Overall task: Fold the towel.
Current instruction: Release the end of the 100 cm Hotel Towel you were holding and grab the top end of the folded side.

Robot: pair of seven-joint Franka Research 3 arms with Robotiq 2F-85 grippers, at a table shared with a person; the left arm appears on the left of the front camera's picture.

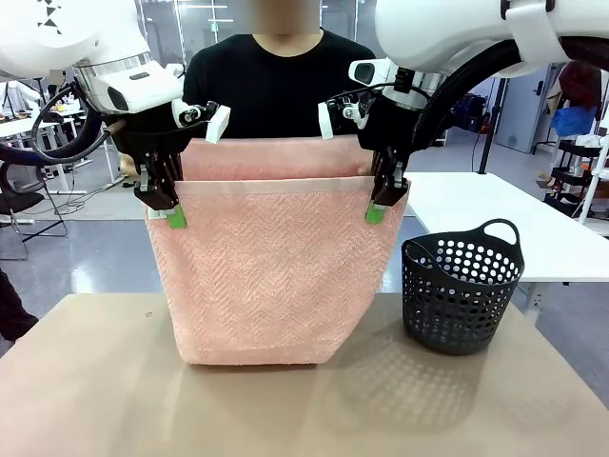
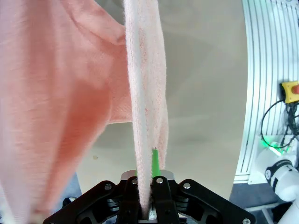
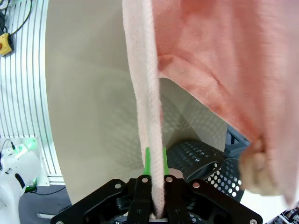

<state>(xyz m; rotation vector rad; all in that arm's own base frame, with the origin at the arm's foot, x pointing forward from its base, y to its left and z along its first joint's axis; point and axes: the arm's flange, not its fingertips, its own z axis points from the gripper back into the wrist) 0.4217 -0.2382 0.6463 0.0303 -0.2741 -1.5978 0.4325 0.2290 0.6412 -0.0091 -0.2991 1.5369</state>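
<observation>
Left gripper and right gripper each pinch the towel; black basket stands right on the table.

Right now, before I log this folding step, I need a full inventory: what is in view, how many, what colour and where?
towel: one, salmon pink, hanging between both grippers, its bottom down at the tabletop.
basket: one, black, perforated, on the table right of the towel, apart from it.
table: one, tan, under the towel and the basket.
person: one, black top, at the far side behind the towel.
left gripper: one, black with green pads, shut on the towel's upper left edge.
right gripper: one, black with green pads, shut on the towel's upper right edge.
</observation>
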